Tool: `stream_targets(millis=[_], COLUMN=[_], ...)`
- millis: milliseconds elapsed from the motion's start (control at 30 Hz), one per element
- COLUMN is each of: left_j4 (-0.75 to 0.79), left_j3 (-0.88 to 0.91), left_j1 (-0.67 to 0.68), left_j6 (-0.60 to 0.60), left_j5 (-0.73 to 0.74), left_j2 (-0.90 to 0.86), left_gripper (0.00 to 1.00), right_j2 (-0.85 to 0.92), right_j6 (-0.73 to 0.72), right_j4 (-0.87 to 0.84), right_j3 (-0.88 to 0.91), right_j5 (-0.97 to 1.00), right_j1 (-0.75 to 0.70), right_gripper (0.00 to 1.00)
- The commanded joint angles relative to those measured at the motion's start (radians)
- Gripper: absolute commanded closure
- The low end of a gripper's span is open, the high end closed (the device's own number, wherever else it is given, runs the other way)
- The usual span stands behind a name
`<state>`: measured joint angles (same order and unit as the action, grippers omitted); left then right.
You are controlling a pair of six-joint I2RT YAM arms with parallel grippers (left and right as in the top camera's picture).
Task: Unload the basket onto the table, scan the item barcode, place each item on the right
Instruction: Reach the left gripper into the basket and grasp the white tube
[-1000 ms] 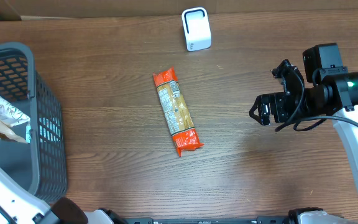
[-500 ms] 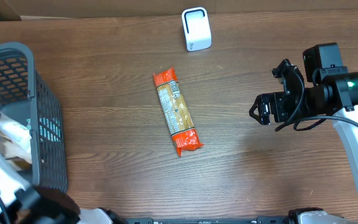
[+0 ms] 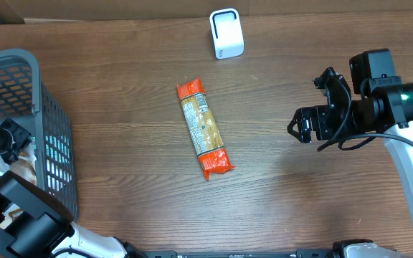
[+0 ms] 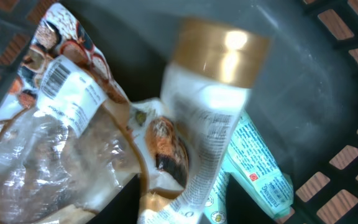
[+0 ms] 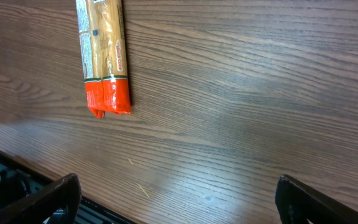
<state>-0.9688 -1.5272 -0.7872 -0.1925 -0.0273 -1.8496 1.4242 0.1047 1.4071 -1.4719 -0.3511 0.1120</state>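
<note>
Inside basket [image 3: 49,129] — barcode-labelled snack bag [image 4: 61,124], print unreadable, left hand [image 3: 11,137] grip unclear, right hand [image 3: 292,130] fingers apart.

Wood table [image 3: 120,93]: pasta packet [image 3: 203,129] centre, white scanner [image 3: 226,34] far edge, basket [image 3: 54,150] left.

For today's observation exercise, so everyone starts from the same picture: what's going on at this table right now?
Two robot arms are on a barcode-scanning job. The left gripper is down in the grey basket, its camera facing a gold-capped bottle, a clear bag with a barcode label and a teal packet; whether it grips anything is unclear. The right gripper hangs open, apart from the orange pasta packet lying mid-table. The white scanner stands at the far edge.
</note>
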Motion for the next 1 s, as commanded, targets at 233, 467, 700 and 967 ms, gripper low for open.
stream_targets(millis=[233, 467, 700, 967], left_j4=[0.011, 0.044, 0.069, 0.075], left_j3=[0.003, 0.035, 0.035, 0.035], left_j1=[0.002, 0.002, 0.002, 0.002], left_j6=[0.084, 0.228, 0.272, 0.272], left_j5=[0.089, 0.235, 0.286, 0.288], left_j2=[0.009, 0.006, 0.006, 0.006], left_gripper=[0.41, 0.43, 0.42, 0.41], right_j2=[-0.003, -0.003, -0.003, -0.003], right_j6=[-0.003, -0.003, -0.003, -0.003], right_j4=[-0.005, -0.006, -0.014, -0.014], right_j3=[-0.021, -0.021, -0.021, -0.021], right_j5=[-0.002, -0.002, -0.002, -0.002], right_j1=[0.005, 0.005, 0.005, 0.005], right_gripper=[0.00, 0.00, 0.00, 0.00])
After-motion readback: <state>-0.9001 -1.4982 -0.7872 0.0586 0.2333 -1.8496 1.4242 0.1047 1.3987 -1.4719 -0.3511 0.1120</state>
